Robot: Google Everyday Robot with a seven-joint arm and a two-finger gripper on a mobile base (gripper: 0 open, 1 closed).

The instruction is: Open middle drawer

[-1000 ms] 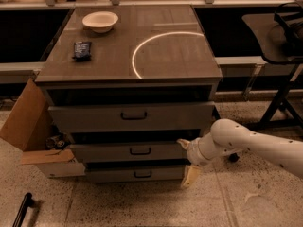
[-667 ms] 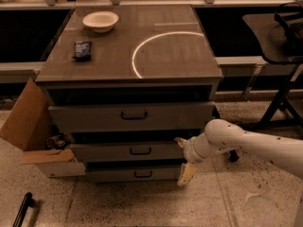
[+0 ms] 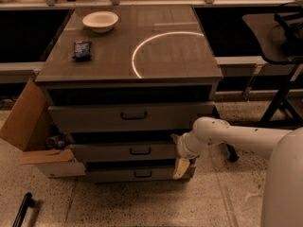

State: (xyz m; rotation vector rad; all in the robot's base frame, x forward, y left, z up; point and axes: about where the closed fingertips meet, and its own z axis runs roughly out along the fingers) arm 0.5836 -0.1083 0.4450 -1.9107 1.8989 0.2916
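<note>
The middle drawer (image 3: 109, 152) is a wide grey drawer with a small dark pull handle (image 3: 140, 151) at its centre. It sits between the taller top drawer (image 3: 94, 118) and the slim bottom drawer (image 3: 113, 175). All three fronts look pushed in. My gripper (image 3: 177, 152) is at the right end of the middle drawer's front, to the right of the handle and apart from it. It is open: one cream fingertip (image 3: 181, 168) hangs low and the other (image 3: 174, 137) is up by the drawer's top edge. It holds nothing.
On the cabinet top (image 3: 156, 56) are a white bowl (image 3: 100, 21) and a dark packet (image 3: 82, 49). An open cardboard box (image 3: 28, 122) leans at the cabinet's left. A dark chair (image 3: 279, 41) stands at right. A black bar (image 3: 22, 209) lies on the floor at lower left.
My arm and gripper have moved a little to the left, closer to the right end of the middle drawer's front. The drawers have not moved.
</note>
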